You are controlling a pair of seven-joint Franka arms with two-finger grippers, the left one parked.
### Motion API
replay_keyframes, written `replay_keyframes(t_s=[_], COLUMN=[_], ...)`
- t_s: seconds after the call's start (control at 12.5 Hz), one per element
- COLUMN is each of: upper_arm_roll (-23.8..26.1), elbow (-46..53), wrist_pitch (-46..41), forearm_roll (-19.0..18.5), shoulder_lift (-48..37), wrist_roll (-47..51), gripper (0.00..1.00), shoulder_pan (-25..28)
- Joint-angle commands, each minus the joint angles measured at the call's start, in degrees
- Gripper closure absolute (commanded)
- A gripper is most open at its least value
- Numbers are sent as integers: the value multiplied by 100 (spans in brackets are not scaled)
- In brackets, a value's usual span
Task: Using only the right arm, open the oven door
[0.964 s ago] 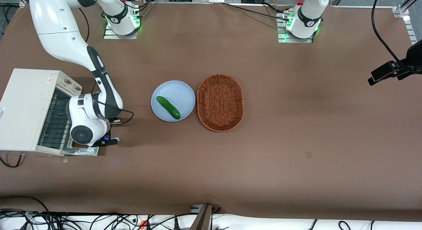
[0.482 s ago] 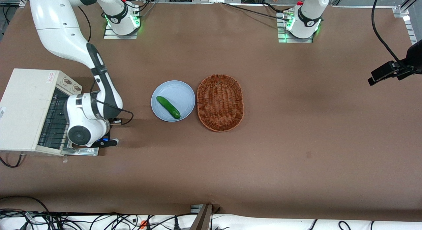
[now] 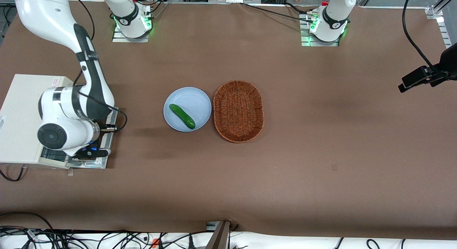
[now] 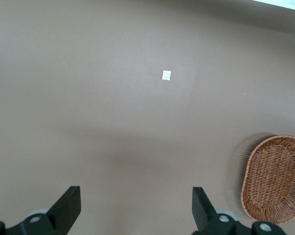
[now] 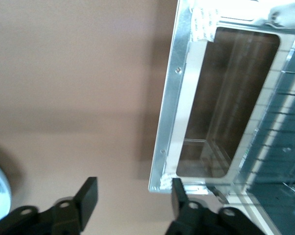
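This is a robotics lab set up as a mock kitchen. A wide table (image 3: 285, 177) under brown sheeting carries two arms bolted on metal base plates (image 3: 130, 36) at 12 o'clock, green lights glowing at their feet. Loose cables (image 3: 89, 238) tangle along the 6 o'clock edge, and one arm's gripper juts in at 3 o'clock. The kitchen props: a toaster oven (image 3: 21, 117) at 9 o'clock, a plate (image 3: 196, 102) with a cucumber (image 3: 182, 116), and a basket (image 3: 238, 111) at centre. The other gripper (image 5: 132, 208) hangs above the oven's lowered door (image 5: 220, 98).
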Motion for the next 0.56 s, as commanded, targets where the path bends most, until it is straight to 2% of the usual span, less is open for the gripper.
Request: replay_keyframes(t_s=[0.0,0.24,0.48], upper_arm_roll=[-57,-66,-311], elbow=[-126,-135,-117], wrist_pitch=[-302,-504,-1084], forearm_roll=[137,233,620], shoulder_lift=[-482,-1053,-1633], wrist_roll=[-264,-370,-370], gripper=[0,0,0], shoulder_pan=[-59,-147,-156])
